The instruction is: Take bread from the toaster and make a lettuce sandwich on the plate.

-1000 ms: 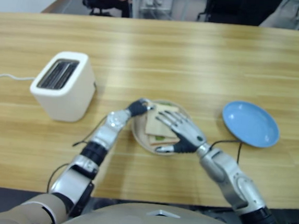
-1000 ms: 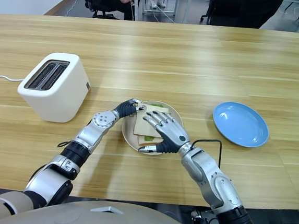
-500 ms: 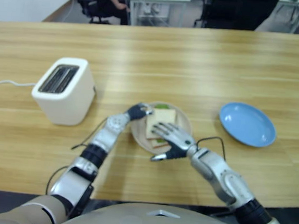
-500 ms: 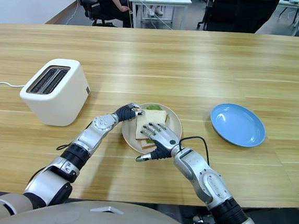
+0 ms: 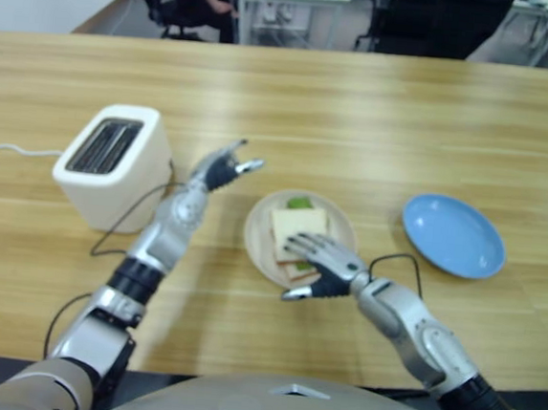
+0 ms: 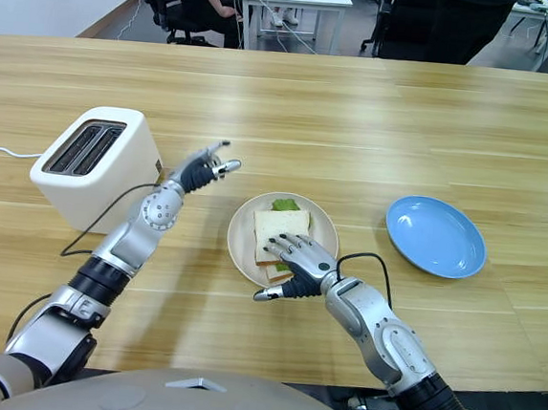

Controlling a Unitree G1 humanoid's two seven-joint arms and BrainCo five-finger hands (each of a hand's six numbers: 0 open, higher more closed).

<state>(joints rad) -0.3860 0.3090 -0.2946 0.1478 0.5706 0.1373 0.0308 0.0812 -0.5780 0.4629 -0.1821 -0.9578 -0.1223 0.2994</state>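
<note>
A sandwich [image 6: 279,232] of two bread slices with green lettuce [image 6: 284,205] peeking out at the back lies on a beige plate [image 6: 243,245] at the table's middle. My right hand [image 6: 293,264] rests open on the plate's near edge, its fingers touching the sandwich's front. My left hand [image 6: 202,168] is raised between the plate and the white toaster [image 6: 90,163], open and holding nothing. The toaster's slots [image 5: 107,142] look dark and empty.
An empty blue plate [image 6: 435,235] sits to the right of the sandwich. The toaster's white cord [image 5: 10,150] trails off the left. A black cable [image 6: 370,263] loops by my right wrist. Chairs and a desk stand beyond the table's far edge.
My left hand has let go of the sandwich and lifted away to the left, toward the toaster. My right hand has moved down from the top of the bread to the plate's near edge.
</note>
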